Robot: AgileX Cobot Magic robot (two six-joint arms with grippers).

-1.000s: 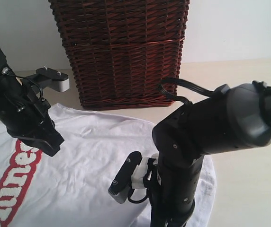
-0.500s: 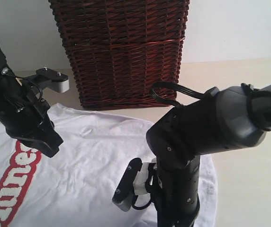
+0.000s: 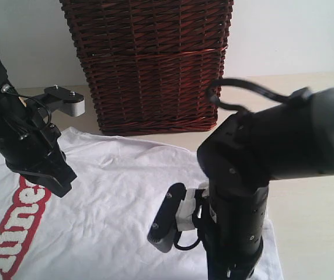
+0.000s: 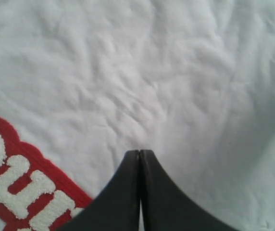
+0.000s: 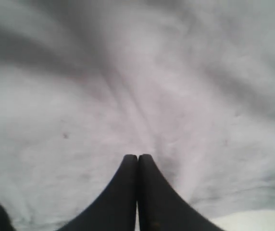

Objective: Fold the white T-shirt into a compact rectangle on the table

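- While the white T-shirt (image 3: 114, 192) lay unfolded, left gripper (image 4: 139, 153) was clenched, empty, and right gripper (image 5: 137, 156) was clenched on the shirt.
- Opening was judged necessary — the 4 o'clock edge to be grasped next.

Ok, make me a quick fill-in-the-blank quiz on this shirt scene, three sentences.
1. The shirt has lettering outlined in ____.
2. The left fingers and the right fingers are both ____.
3. The basket beyond the shirt is woven ____.

Missing words: red; shut; wicker.
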